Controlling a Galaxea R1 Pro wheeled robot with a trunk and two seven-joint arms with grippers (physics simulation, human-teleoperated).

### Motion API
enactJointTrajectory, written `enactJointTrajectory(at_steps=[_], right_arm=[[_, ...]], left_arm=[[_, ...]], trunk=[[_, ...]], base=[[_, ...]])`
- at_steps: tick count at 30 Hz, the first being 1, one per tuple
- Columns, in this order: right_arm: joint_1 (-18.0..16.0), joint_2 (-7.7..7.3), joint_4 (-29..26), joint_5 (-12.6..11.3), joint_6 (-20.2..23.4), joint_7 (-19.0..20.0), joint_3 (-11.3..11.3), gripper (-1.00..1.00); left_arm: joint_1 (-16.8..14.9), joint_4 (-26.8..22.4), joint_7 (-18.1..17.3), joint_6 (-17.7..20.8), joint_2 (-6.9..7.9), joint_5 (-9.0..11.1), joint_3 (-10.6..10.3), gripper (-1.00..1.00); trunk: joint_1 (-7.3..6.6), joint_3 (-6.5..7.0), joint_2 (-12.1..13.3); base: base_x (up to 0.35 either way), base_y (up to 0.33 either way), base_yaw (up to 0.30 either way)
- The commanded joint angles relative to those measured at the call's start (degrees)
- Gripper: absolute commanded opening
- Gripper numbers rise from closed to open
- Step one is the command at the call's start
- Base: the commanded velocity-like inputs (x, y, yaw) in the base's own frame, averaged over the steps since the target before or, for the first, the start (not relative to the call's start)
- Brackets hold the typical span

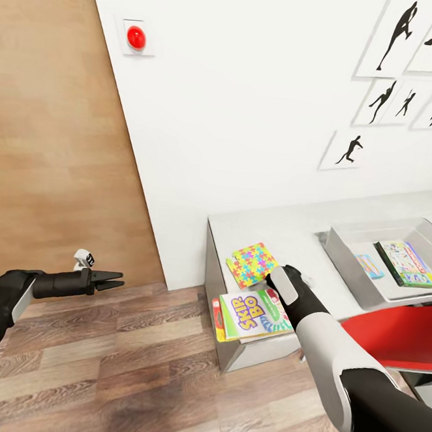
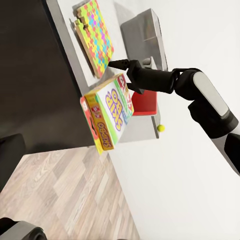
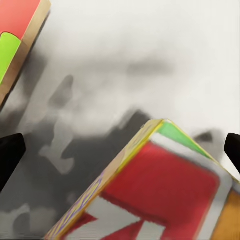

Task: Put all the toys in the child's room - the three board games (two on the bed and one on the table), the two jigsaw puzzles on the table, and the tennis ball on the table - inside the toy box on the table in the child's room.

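Note:
The yellow-green board game (image 1: 253, 314) lies on the table (image 1: 293, 232), overhanging its near edge. My right gripper (image 2: 124, 77) hangs open just above that game's far corner (image 3: 165, 185), one finger (image 3: 10, 155) on each side, touching nothing. The jigsaw puzzles (image 1: 254, 264) sit stacked just behind it. To the right, the toy box (image 1: 344, 253) holds a pale multicoloured board game (image 1: 408, 264) and a small blue one (image 1: 369, 265). The tennis ball (image 2: 160, 127) rests further along the table. My left gripper (image 1: 120, 278) is over the floor, left of the table, open and empty.
A red chair (image 1: 396, 333) stands tucked against the table's front, right of my right arm. A wood door (image 1: 60, 130) and a red wall button (image 1: 136, 37) are to the left. Black silhouette pictures (image 1: 402, 36) hang above the table. Wood-plank floor (image 1: 131, 366) lies before it.

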Motion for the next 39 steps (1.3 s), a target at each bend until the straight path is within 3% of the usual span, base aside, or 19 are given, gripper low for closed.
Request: enactJointTrajectory(at_steps=[1, 39], right_arm=[[0.0, -0.04, -0.1, -0.3, 0.3, -0.4, 0.3, 1.00], [0.1, -0.13, -0.6, -0.5, 0.2, -0.4, 0.2, 1.00]], left_arm=[[0.0, 0.0, -0.2, 0.6, 0.02, 0.0, 0.0, 1.00], [0.0, 0.0, -0.2, 0.6, 0.02, 0.0, 0.0, 1.00]], trunk=[[0.03, -0.10, -0.1], [0.03, 2.66, -0.1]], base=[[-0.032, 0.012, 0.000], [-0.002, 0.001, -0.060]])
